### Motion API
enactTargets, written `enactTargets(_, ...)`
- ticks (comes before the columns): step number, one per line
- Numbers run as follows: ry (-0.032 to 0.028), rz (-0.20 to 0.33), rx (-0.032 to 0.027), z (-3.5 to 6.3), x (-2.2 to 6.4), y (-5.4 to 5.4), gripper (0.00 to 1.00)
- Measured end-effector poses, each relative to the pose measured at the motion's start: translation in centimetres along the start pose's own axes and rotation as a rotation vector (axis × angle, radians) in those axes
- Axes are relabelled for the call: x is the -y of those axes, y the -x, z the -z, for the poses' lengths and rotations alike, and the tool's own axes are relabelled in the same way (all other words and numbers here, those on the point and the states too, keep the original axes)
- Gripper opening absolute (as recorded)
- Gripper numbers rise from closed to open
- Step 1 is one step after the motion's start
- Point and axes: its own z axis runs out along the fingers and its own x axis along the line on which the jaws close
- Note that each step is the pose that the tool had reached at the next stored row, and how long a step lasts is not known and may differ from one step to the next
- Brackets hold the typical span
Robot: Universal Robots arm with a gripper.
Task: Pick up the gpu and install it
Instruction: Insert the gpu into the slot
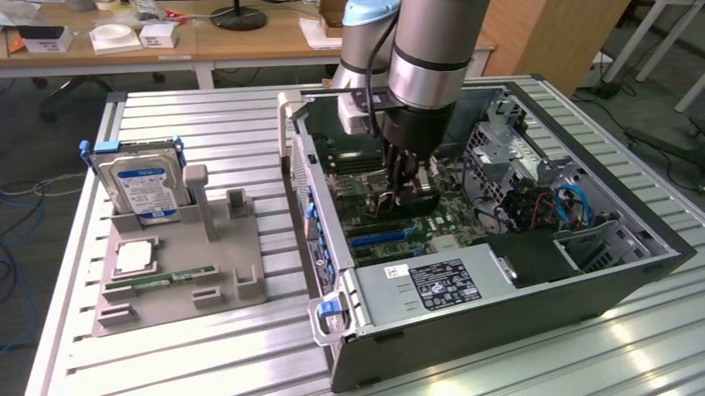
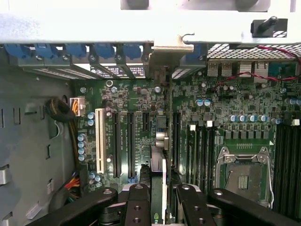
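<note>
**GPU held on edge over the expansion slots, seating not confirmed**

The slatted metal table (image 1: pixel 165 115) bears the open computer case (image 1: pixel 617 272), which lies on its side; the arm (image 1: pixel 435 49) reaches straight down into it. On the exterior view's left the grey parts tray (image 1: pixel 237 285) carries the hard drive (image 1: pixel 138 186) and a RAM stick (image 1: pixel 165 279).

By my reading the step in hand is the install, not the pick-up; the card is off the tray and down over the motherboard (image 2: pixel 235 108), among its long expansion slots (image 2: pixel 123 141).

The gripper (image 2: pixel 162 209) is partly closed, with 1 finger on each face of the gpu (image 2: pixel 159 155); it appears to clamp the card between them.

In the wrist view the gpu is a thin, dark strip seen edge-on, running from between the fingers toward the case's rear wall. In the exterior view it is a dark slab just under the fingers.

Its metal bracket (image 2: pixel 173 48) sits at the rear openings, beside the blue retainer clips (image 2: pixel 103 51). Whether the lower edge has entered a slot cannot be told.

Seating, as I judge it, calls for 3 things: the card's edge in line with 1 slot; a straight push with no tilt; the bracket kept square in its opening.
</note>
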Motion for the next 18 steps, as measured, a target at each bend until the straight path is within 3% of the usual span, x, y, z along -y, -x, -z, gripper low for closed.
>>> enactTargets(18,0.0001,0.000,-0.0001,-1.47,-0.10,0.0,0.26)
